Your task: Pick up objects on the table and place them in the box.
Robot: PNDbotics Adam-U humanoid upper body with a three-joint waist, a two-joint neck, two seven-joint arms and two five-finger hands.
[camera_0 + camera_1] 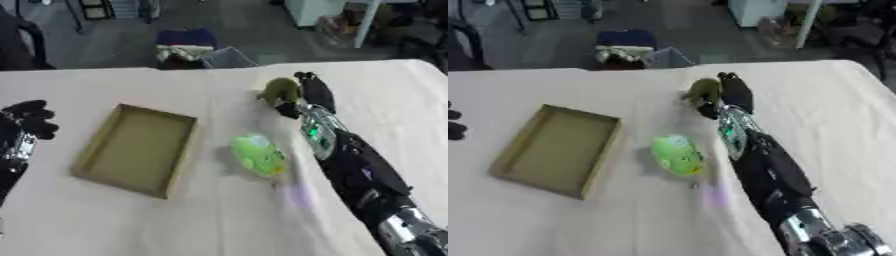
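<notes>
A shallow cardboard box [137, 148] lies open on the white table, left of centre, with nothing showing inside. A bright green rounded toy [257, 155] rests on the cloth just right of the box. Farther back sits an olive-green rounded object [280, 90]. My right hand [311, 94] reaches in from the lower right and is against that olive object, fingers on its right side and thumb below it, curled round it. My left hand [26, 122] shows at the left edge, fingers up and relaxed, holding nothing.
The table's far edge [131, 69] runs across the top; beyond it stand a dark chair, bins and clutter on the floor. A faint purple smear [297, 194] marks the cloth beside my right forearm.
</notes>
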